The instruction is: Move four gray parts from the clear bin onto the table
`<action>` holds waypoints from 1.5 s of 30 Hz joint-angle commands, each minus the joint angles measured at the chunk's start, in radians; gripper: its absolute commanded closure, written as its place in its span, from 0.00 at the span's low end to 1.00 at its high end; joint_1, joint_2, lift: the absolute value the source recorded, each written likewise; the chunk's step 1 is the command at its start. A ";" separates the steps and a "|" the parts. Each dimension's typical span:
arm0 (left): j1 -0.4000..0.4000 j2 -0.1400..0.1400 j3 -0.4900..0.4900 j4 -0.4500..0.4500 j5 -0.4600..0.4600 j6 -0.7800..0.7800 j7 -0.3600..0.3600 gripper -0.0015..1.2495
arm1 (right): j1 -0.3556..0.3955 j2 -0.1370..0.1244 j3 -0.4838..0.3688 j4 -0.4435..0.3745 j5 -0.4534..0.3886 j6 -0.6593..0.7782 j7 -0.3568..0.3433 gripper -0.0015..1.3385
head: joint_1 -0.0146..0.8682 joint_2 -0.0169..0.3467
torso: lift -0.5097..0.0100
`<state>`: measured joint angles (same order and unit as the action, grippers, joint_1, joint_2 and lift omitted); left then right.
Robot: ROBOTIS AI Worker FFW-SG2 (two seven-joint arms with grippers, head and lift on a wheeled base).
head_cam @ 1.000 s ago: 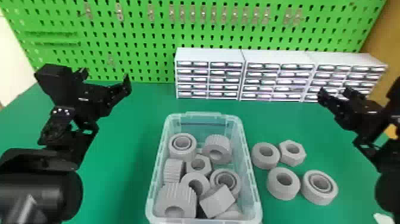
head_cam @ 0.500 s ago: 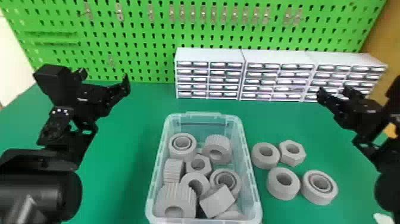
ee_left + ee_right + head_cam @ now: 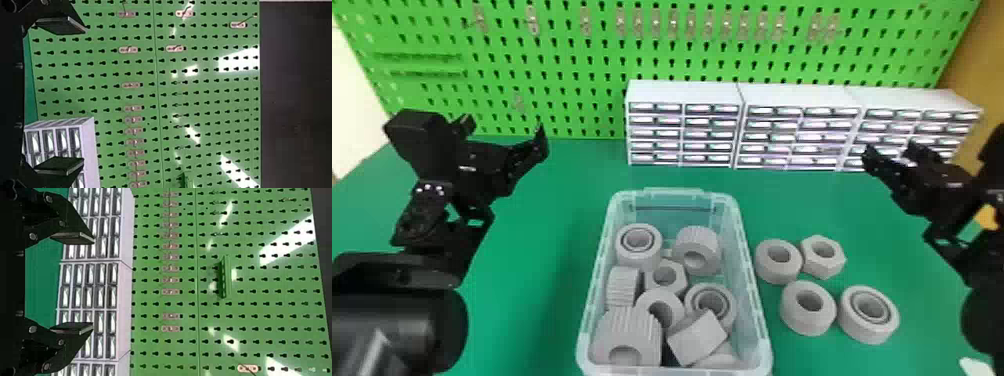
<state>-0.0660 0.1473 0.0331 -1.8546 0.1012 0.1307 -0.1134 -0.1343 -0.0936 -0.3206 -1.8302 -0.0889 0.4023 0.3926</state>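
The left gripper (image 3: 504,127) is at the left, fingers wide apart. The right gripper (image 3: 891,150) is at the right, fingers apart too. Four gray parts (image 3: 807,324) sit on the table (image 3: 532,310), right of the bin (image 3: 756,305) full of more parts (image 3: 697,340).

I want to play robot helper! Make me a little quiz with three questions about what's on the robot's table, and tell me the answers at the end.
1. Count them: how many gray parts lie on the table, beside the clear bin?
2. True or false: the robot's left gripper has a gray part between its jaws.
3. Pick one. The drawer cabinets near the green board are mostly: A) red, B) white, C) blue.

Key: 1. Four. 2. False, its jaws are apart with nothing between them. 3. B.
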 commanded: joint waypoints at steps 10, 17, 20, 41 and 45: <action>0.002 0.000 0.004 0.000 0.000 -0.003 0.000 0.09 | 0.001 -0.001 0.003 0.000 0.003 -0.011 0.000 0.37 | 0.78 0.14 | 0.89; 0.002 0.000 0.004 0.000 0.000 -0.003 0.000 0.09 | 0.002 -0.003 0.006 -0.001 0.004 -0.017 0.000 0.37 | 0.78 0.14 | 0.89; 0.002 0.000 0.004 0.000 0.000 -0.003 0.000 0.09 | 0.001 -0.003 0.008 0.000 0.004 -0.017 0.000 0.37 | 0.78 0.14 | 0.89; 0.000 0.000 0.005 0.000 -0.003 -0.005 0.000 0.09 | 0.013 -0.003 0.003 -0.001 0.003 -0.026 -0.005 0.37 | 0.78 0.14 | 0.89; 0.000 0.000 0.005 0.000 -0.003 -0.005 0.000 0.09 | 0.012 -0.003 0.006 -0.001 0.003 -0.026 -0.005 0.37 | 0.78 0.14 | 0.89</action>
<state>-0.0668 0.1473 0.0385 -1.8546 0.0988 0.1258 -0.1134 -0.1216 -0.0961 -0.3163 -1.8306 -0.0851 0.3758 0.3880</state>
